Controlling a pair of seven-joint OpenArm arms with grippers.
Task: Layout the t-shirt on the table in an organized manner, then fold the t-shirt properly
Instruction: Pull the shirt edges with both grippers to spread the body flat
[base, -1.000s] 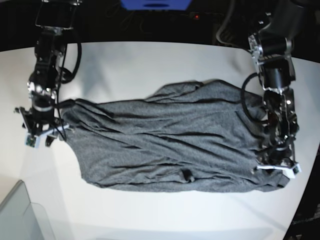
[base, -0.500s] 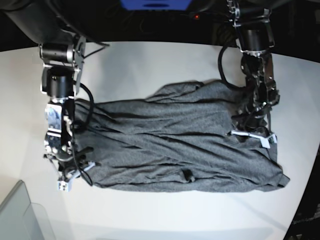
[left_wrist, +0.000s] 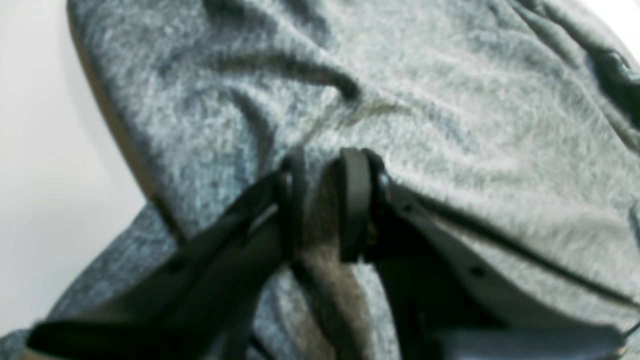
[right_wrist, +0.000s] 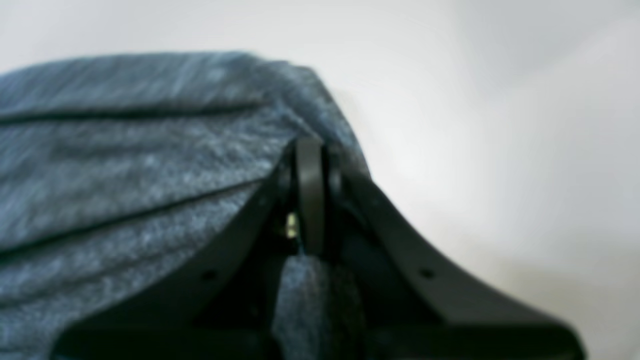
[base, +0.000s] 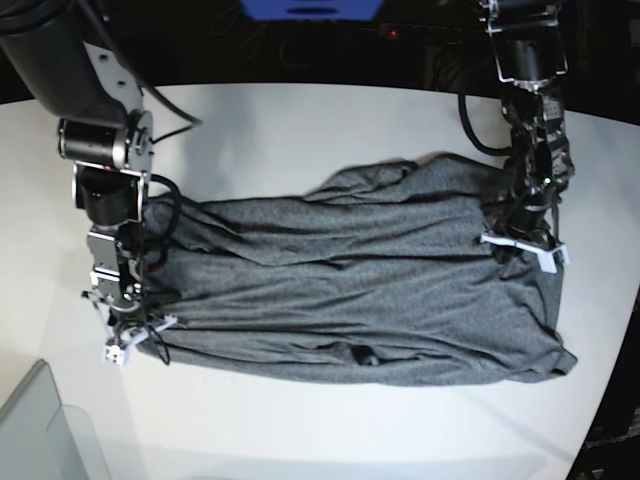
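1. Now both pincers are down on the t-shirt (base: 360, 285), which lies spread but wrinkled across the middle of the white tabletop (base: 300, 120), its long axis running left to right in the base view.
2. Right pincer (right_wrist: 310, 200), at the lower left of the base view: jaws fully closed on the cloth's left edge, a pinch of grey knit bunched just below them in the wrist view. A second ago it stood off the shirt's upper left corner, jaws apart.
3. Left pincer (left_wrist: 325, 200), at the right of the base view: jaws drawn nearly together with a fold of fabric clamped between them. It has moved up from the shirt's lower right corner to a point on the right-hand part of the cloth.
4. Judgement: with both grips newly taken, the layout stage is under way; a pull apart would likely tension the cloth and flatten the diagonal creases. Folding has not begun.
5. No brand, label or legible writing shows on the shirt or the arms.
6. Translucent bin (base: 45, 435): lower left corner, well apart from the cloth.
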